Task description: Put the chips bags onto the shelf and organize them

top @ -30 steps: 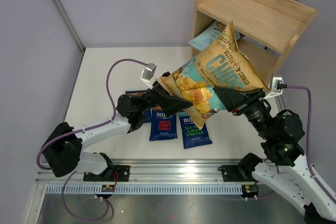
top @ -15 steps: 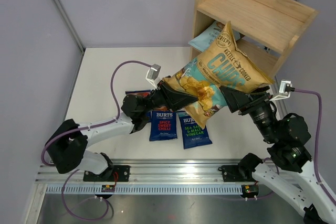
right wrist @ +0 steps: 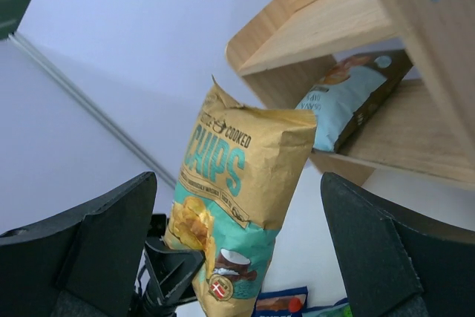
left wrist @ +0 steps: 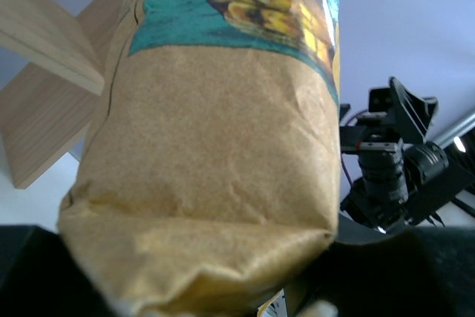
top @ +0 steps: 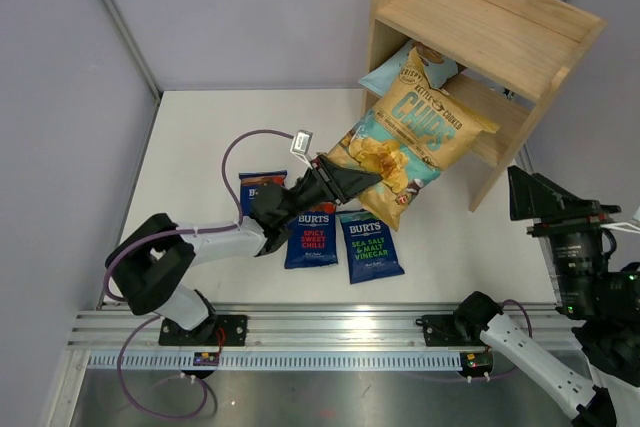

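My left gripper (top: pixel 347 181) is shut on the bottom edge of the yellow-and-teal Kettle chips bag (top: pixel 415 132) and holds it off the table. The bag's top reaches the front of the lower tier of the wooden shelf (top: pixel 480 22); I cannot tell whether they touch. A pale-blue bag (top: pixel 392 67) lies on that tier behind it. In the left wrist view the bag (left wrist: pixel 223 146) fills the middle of the frame. My right gripper (top: pixel 545 202) stands open and empty to the right, with the bag (right wrist: pixel 237 183) seen well beyond its fingers (right wrist: pixel 111 250).
Two dark-blue Burts bags lie flat on the table, one red-lettered (top: pixel 312 237) and one green-lettered (top: pixel 368 247). A third dark-blue bag (top: pixel 258 187) shows partly under my left arm. The shelf's upper tier (right wrist: pixel 326 24) holds nothing that I see.
My right gripper opened, let go of the Kettle bag and drew back to the right. My left gripper closed on the bag's bottom and carried it toward the shelf.
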Controlling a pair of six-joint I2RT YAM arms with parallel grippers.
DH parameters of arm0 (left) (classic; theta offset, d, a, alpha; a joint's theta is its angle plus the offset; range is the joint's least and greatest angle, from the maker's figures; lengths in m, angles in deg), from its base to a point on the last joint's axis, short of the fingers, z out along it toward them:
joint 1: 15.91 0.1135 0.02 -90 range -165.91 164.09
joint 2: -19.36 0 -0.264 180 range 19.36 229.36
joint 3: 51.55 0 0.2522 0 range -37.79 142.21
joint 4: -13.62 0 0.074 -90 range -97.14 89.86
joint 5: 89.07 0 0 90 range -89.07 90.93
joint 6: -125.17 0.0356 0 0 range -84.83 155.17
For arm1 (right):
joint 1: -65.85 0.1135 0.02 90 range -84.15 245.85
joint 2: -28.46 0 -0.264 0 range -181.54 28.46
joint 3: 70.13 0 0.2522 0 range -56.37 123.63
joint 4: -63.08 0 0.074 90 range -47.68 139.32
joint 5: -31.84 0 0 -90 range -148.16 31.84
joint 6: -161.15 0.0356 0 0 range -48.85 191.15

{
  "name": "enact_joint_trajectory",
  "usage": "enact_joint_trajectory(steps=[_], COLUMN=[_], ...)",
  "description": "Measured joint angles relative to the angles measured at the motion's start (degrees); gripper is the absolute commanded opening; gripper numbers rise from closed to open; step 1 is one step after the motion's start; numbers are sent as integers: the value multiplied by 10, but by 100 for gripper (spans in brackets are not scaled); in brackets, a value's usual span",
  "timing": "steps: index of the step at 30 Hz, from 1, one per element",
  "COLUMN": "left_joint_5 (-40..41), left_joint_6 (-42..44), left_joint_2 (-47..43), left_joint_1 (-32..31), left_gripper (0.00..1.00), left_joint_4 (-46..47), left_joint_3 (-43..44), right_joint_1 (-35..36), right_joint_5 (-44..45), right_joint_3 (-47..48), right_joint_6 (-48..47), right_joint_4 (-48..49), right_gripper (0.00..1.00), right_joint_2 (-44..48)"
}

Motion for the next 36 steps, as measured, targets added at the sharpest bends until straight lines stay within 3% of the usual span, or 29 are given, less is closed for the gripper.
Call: enact_joint_trajectory(steps=[7,19,31,36], left_joint_5=[35,116,152,177], left_joint_6=[-11,10,13,25], left_joint_2=[19,27,91,135], left_joint_1=[-4,-35,-60,-64], left_gripper=[15,15,15,15], left_joint_4=[-61,-307,-429,-485], left_joint_3=[21,158,273,372], right_joint_1=[0,0,0,0], right_joint_5=[50,78,85,84], right_joint_3=[31,35,45,45], right_joint_6=[-23,-33,-33,-33], right_joint_4=[-29,-64,-76,-82], right_gripper=[100,99,99,100], right_joint_2=[34,41,59,60])
